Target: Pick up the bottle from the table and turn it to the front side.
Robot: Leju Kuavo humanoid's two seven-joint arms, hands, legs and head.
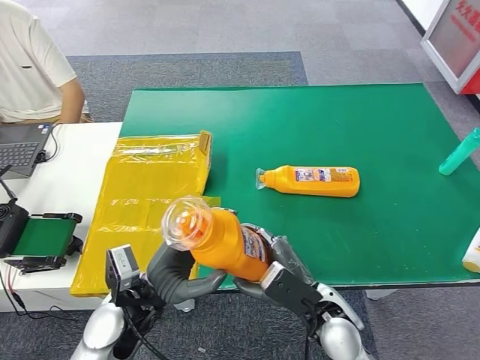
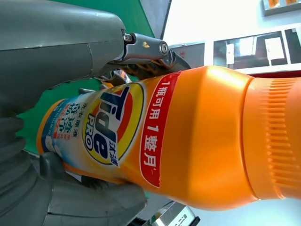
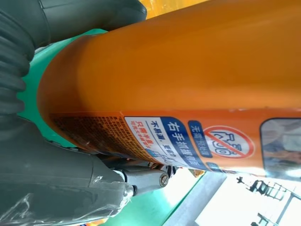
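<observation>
Grey carpet runs under a table topped with a green mat (image 1: 362,120), and to the left of it stands a white table (image 1: 85,161) where a person in a pale shirt (image 1: 31,64) sits at about ten o'clock behind a laptop (image 1: 19,146). A yellow plastic bag (image 1: 144,199) lies across the seam between the two tables.

I hold an orange bottle (image 1: 226,244) up off the near edge of the mat, at about six o'clock in my head view, its clear cap (image 1: 185,223) tilted toward me and to the left. My left hand (image 1: 175,274) grasps it from below near the neck end, grey thumb and fingers wrapped under the body. My right hand (image 1: 277,274) grasps the base end, fingers closed around it. In my left wrist view the bottle (image 2: 170,141) shows its front label, the Tide PRO roundel with a red strip of white characters beside it. In my right wrist view the bottle (image 3: 170,89) shows a back label with small print and a red prohibition sign.

A second orange bottle (image 1: 311,181) lies on its side near the middle of the mat, cap pointing to nine o'clock. At three o'clock a teal bottle (image 1: 460,152) lies at the mat's edge, and below it a white and yellow container (image 1: 472,253) sits at the frame's border. A small black device with a green belt (image 1: 40,240) rests on the white table at about eight o'clock.
</observation>
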